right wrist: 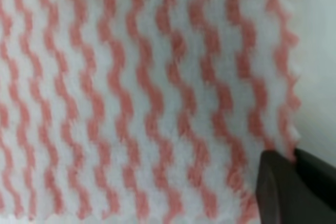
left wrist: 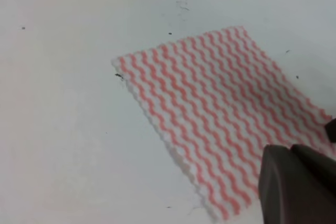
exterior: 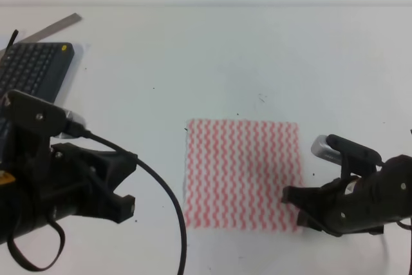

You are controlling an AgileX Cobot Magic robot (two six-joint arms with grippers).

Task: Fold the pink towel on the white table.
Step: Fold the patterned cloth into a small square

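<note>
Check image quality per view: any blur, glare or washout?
Exterior high: back of the white table washed out, pink towel fairly sharp. Left wrist: towel soft, dark out-of-focus tool part bottom right. Right wrist: very close, stripes fuzzy, even lighting, no glare.

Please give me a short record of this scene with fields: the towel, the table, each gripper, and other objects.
towel: pink towel lies flat and unfolded, one layer, wavy pink stripes
surface: white table, a few small dark specks
right gripper: right gripper at the towel's near right corner; fingers low at the cloth, grip state not clear
left gripper: left gripper is left of the towel, apart from it, holding nothing
other objects: dark keyboard at far left; metal ruler behind it
</note>
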